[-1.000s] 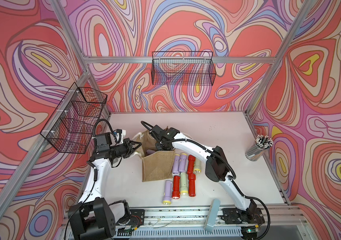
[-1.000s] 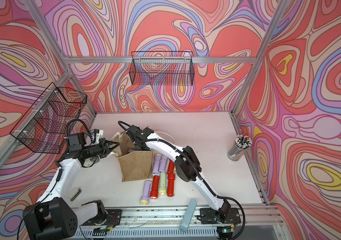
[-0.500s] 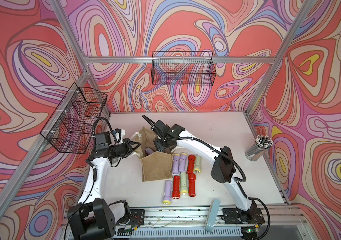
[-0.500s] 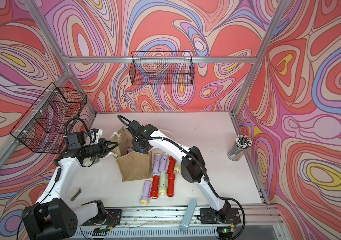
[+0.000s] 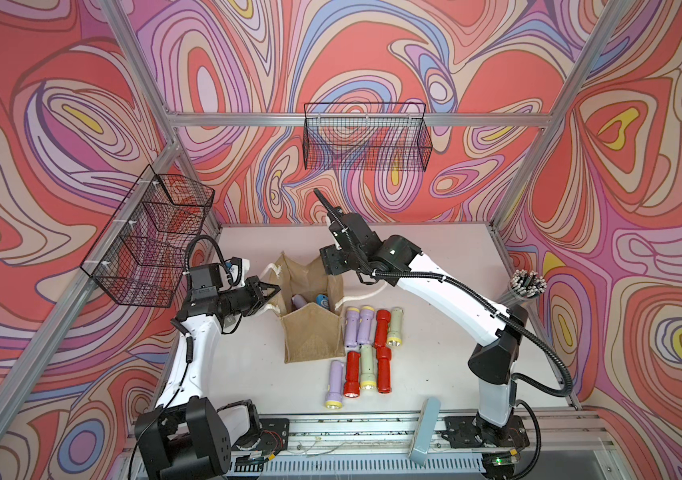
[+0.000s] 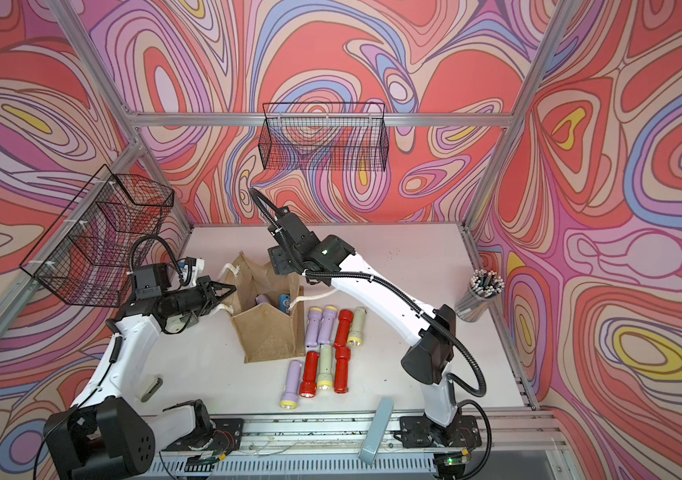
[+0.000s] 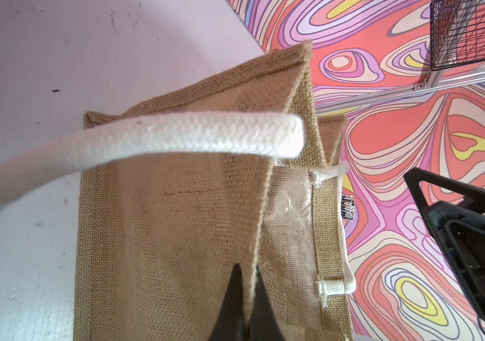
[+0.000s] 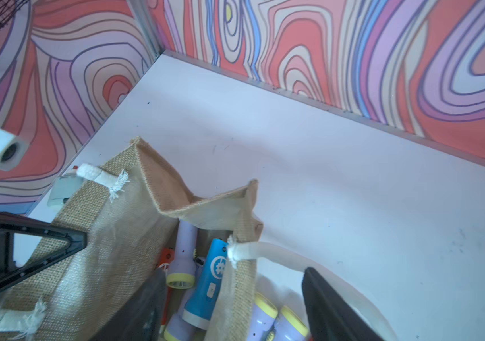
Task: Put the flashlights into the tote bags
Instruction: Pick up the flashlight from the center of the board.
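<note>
The tote bag (image 5: 310, 332) stands open on the table (image 5: 435, 257), near its left half and between the two arms; in both top views a lilac flashlight (image 5: 298, 300) and a blue flashlight (image 5: 322, 300) show in its mouth. The right wrist view looks deeper, and beside those two it shows a sliver of a red flashlight (image 8: 164, 259) that the top views do not. Eight more flashlights (image 5: 366, 328) lie on the table just right of the bag in two rows of four: lilac, red and pale green.

The left gripper (image 7: 247, 271) is pinching the top edge of the bag's left wall, plain in the left wrist view, with a white rope handle (image 7: 176, 138) arching across in front of the lens. The right gripper (image 8: 234, 273) hangs over the bag's mouth, fingers spread and holding nothing.

At the table's right edge a clear cup (image 5: 524, 286) holds grey rods; wire baskets hang on the back wall (image 5: 366, 137) and the left wall (image 5: 148, 237).
</note>
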Controlling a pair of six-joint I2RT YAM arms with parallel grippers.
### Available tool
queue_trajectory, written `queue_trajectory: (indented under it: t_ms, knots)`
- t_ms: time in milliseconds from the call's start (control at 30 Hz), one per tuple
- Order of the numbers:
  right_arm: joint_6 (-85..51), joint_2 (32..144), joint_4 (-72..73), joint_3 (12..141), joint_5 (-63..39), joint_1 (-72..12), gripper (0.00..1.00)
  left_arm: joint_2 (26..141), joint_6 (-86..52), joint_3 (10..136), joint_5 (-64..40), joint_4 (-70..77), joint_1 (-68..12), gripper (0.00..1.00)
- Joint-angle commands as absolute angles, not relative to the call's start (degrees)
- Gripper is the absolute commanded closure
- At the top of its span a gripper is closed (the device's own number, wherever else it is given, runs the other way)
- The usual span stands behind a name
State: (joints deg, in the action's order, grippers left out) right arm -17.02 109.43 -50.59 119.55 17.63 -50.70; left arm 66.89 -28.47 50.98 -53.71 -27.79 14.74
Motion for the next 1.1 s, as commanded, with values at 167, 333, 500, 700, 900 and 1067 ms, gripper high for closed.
queue_trajectory:
  t_ms: [167,333,500,700,900,1067]
  knots:
    - [-25.68,96.23,-55.2,106.67,31.2,-46.32,0.21,67.52,-26.87,52.66,-52.24,-29.34,15.42,1.0]
    - [-33.22,87.68,-55.99,94.42,29.62,-39.29,0.21,67.51,-26.89,52.74,-52.12,-29.37,15.42,1.0]
    - [-38.01,82.59,-55.59,84.21,25.13,-32.64,0.2,67.54,-26.54,52.81,-51.58,-29.77,15.44,1.0]
    - [-41.71,83.73,-55.6,77.0,18.5,-28.32,0.2,67.59,-26.3,52.95,-51.4,-29.95,15.41,1.0]
    - [-43.96,87.32,-51.07,71.98,11.62,-28.04,0.22,67.59,-25.83,52.91,-50.81,-30.85,15.42,1.0]
    - [-45.64,90.58,-48.01,69.03,6.12,-28.04,0.25,67.57,-25.49,53.0,-50.42,-31.37,15.43,1.0]
